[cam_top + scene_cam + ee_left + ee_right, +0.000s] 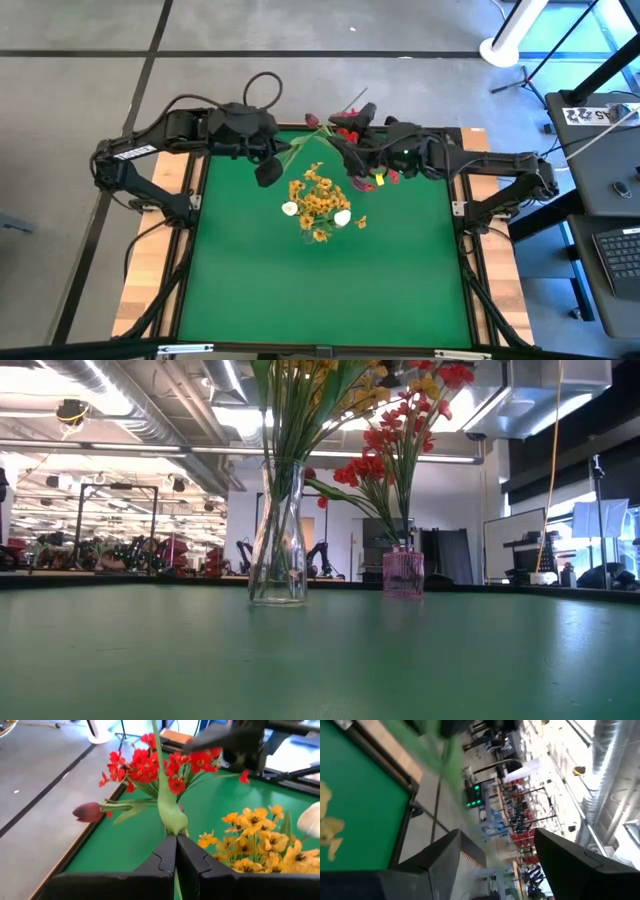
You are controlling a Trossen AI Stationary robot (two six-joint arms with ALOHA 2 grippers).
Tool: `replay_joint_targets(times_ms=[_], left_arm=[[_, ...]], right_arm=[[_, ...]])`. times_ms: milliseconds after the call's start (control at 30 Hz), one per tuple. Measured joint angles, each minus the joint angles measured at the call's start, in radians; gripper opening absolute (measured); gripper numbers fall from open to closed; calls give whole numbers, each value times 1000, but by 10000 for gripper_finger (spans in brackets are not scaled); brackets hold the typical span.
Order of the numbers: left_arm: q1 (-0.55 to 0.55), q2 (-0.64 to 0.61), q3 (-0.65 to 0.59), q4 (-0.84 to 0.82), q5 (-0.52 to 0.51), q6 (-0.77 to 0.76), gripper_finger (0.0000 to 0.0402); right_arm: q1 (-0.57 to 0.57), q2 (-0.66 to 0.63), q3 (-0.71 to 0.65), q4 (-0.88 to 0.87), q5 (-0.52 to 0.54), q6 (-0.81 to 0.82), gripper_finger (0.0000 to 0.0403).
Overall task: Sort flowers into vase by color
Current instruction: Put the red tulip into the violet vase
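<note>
Grey floor tiles (80, 90) with dark seams surround the green surface (320, 290). Overhead run silver ducts (150, 390) and bright ceiling lights (110, 400) — a desk with a keyboard (620, 255) stands alongside, a white pole base (500, 50) beyond.

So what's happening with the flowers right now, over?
Left claw shut on a green stem. Right claw open, empty, over the red flowers. Yellow bunch already in the clear vase. Nothing blocking.

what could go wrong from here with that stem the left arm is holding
The left end effector pinches a green stem with a maroon bud over the table; a slip drops it on the green surface. Swinging it could snag the red flowers. The right end effector is open near the pink vase.
</note>
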Motion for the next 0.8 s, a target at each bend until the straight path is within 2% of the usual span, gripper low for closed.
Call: replay_joint_targets(times_ms=[267, 367, 467, 800], left_arm=[[-6, -2, 0, 34, 69, 1, 0], [-10, -2, 0, 34, 71, 1, 0], [-10, -2, 0, 34, 71, 1, 0], [-10, -2, 0, 34, 70, 1, 0]], right_arm=[[-1, 18, 0, -29, 25, 2, 252], [-1, 17, 0, -32, 25, 2, 239], [0, 17, 0, -36, 25, 2, 201], [-1, 17, 0, -95, 28, 39, 33]])
